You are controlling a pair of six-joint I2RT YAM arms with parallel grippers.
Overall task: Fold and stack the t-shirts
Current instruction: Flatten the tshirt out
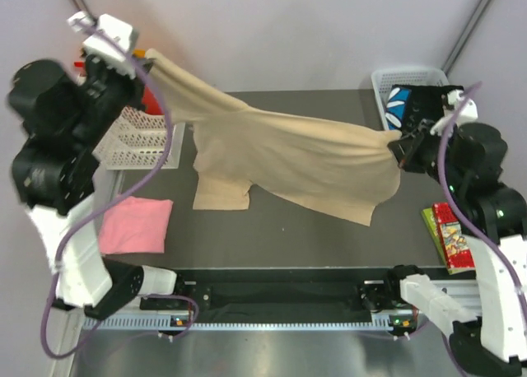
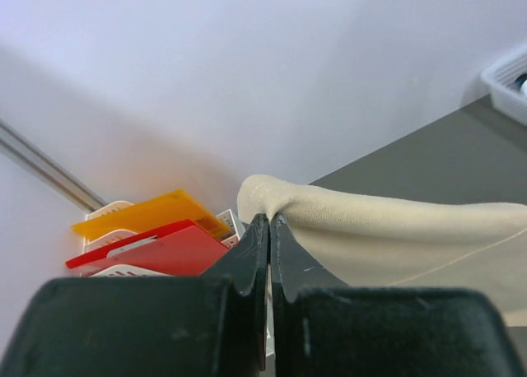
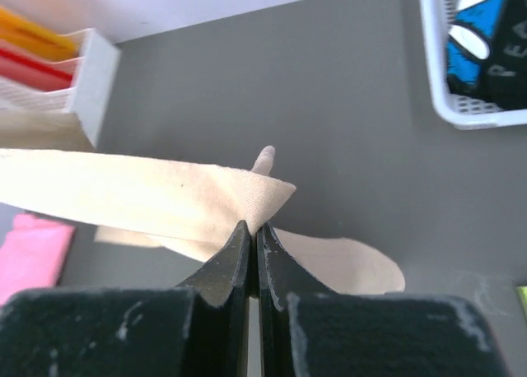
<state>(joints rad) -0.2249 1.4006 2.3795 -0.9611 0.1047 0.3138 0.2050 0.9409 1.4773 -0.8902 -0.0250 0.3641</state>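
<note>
A beige t-shirt [image 1: 288, 159] hangs stretched in the air across the table, its lower part draping onto the grey mat. My left gripper [image 1: 142, 58] is raised at the far left and shut on one corner of it [image 2: 272, 197]; the right gripper [image 1: 397, 142] at the right is shut on the other corner [image 3: 247, 197]. A pink t-shirt [image 1: 136, 225] lies folded at the table's left edge and shows in the right wrist view [image 3: 29, 249]. A black t-shirt with blue-and-white print [image 1: 402, 104] sits in the white basket [image 1: 380, 85] at the back right.
A white rack [image 1: 136, 134] at the back left holds red [image 2: 156, 249] and orange [image 2: 148, 214] flat boards. A colourful printed packet [image 1: 449, 237] lies at the right edge. The arm bases and a rail run along the near edge.
</note>
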